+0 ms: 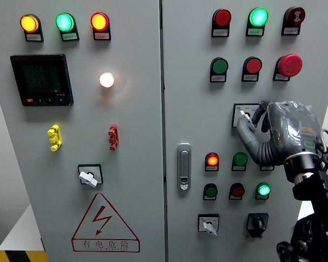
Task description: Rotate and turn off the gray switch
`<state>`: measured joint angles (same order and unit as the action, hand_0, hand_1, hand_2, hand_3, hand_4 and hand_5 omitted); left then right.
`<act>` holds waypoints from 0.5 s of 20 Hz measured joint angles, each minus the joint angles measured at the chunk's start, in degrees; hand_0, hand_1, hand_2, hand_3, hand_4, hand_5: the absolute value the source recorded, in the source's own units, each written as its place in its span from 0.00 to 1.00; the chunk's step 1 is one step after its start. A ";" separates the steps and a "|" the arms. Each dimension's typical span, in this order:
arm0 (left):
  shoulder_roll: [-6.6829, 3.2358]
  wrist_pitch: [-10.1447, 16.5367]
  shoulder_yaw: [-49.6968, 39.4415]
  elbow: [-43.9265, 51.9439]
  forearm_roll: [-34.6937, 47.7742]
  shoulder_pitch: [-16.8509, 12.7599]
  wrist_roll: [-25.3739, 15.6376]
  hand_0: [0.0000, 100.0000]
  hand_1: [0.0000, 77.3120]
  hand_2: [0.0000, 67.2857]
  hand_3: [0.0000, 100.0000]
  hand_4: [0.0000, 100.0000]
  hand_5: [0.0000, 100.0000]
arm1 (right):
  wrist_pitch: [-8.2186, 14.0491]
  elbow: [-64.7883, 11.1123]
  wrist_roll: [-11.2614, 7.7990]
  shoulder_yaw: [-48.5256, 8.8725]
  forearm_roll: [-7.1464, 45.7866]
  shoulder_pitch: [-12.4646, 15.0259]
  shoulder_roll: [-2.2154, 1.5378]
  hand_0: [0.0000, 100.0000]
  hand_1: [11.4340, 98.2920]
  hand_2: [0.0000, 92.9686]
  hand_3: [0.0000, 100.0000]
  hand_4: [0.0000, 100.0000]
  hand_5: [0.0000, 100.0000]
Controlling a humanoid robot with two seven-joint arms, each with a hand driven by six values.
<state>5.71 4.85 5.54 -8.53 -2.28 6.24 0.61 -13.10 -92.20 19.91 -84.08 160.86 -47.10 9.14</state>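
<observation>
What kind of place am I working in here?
Likely an industrial electrical room or training rig: a gray control cabinet with indicator lamps, a red emergency-stop button and a high-voltage warning sign. The right hand is at a rotary switch.

right hand (273,131) on switch (246,115), right door, below two round buttons | handle (184,166) left of it | screen (42,79) on left door, above triangle sign (105,225)
</observation>
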 measured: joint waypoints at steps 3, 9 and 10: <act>0.00 0.01 0.00 0.00 0.00 0.00 0.00 0.34 0.00 0.18 0.22 0.12 0.12 | 0.00 0.00 0.10 0.00 0.13 0.00 0.01 0.69 0.22 0.82 0.82 0.89 0.97; 0.00 0.01 0.00 0.00 0.00 0.00 0.00 0.34 0.00 0.18 0.22 0.12 0.12 | 0.00 -0.05 0.30 -0.01 0.15 0.00 0.02 0.78 0.19 0.84 0.84 0.89 0.97; 0.01 0.01 0.00 0.00 0.00 0.00 0.00 0.34 0.00 0.18 0.22 0.12 0.12 | 0.00 -0.07 0.35 -0.02 0.15 0.00 0.02 0.79 0.19 0.85 0.85 0.89 0.97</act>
<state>5.72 4.85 5.54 -8.53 -2.28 6.24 0.61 -13.10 -92.27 20.26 -84.10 161.01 -47.10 9.16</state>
